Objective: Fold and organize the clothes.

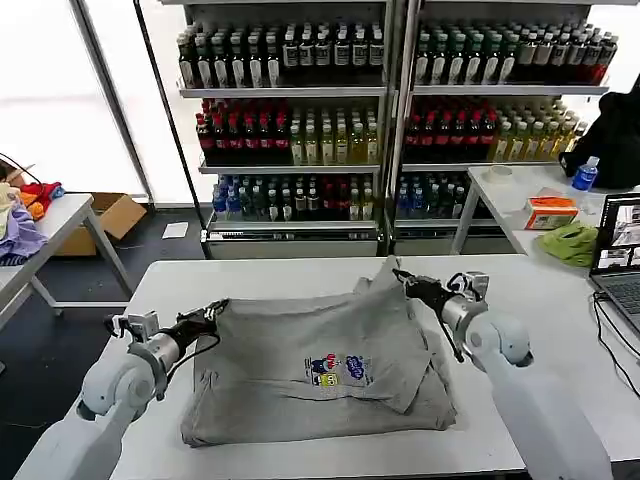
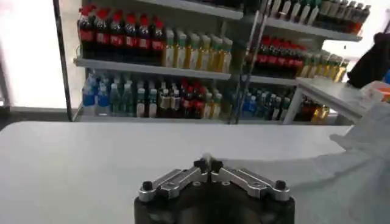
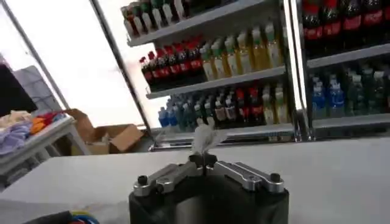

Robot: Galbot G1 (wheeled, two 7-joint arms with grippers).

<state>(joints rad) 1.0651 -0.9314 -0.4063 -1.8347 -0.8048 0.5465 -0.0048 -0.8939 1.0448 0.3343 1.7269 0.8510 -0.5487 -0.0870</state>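
Head view: a light grey shirt [image 1: 320,375] lies partly folded across the middle and lower part of a white tabletop [image 1: 270,275], its small multicoloured chest print [image 1: 335,370] facing up just below frame centre. At lower left, the left gripper [image 1: 214,314] has its fingers closed on the shirt's left upper edge. At centre right, the right gripper [image 1: 404,277] has its fingers pinched on the shirt's upper right corner, which rises in a small peak above the tabletop. Shelves of bottled drinks [image 1: 290,110] fill the upper half of the frame.

Left wrist view: the left gripper [image 2: 208,165] sits at lower centre, its fingers [image 2: 200,165] pressed together with a sliver of pale cloth between the tips. Grey fabric lies at the right edge. The grip looks thin; by this judgement, a quick pull could slide the hem out and drop that side of the fold.

Right wrist view: the right gripper [image 3: 203,160] sits at lower centre, fingers [image 3: 211,159] together, clamped on a small tuft of the shirt [image 3: 205,137] that stands up above the tips. Only a little fabric appears caught, so the corner could slip free once the cloth takes weight.

Further risks, as judgement: if the 2 arms move at unequal pace or height, the shirt may twist and the fold come out crooked; dragging low across the tabletop could bunch the layers already folded underneath; lifting only the top layer would leave the lower layer behind.
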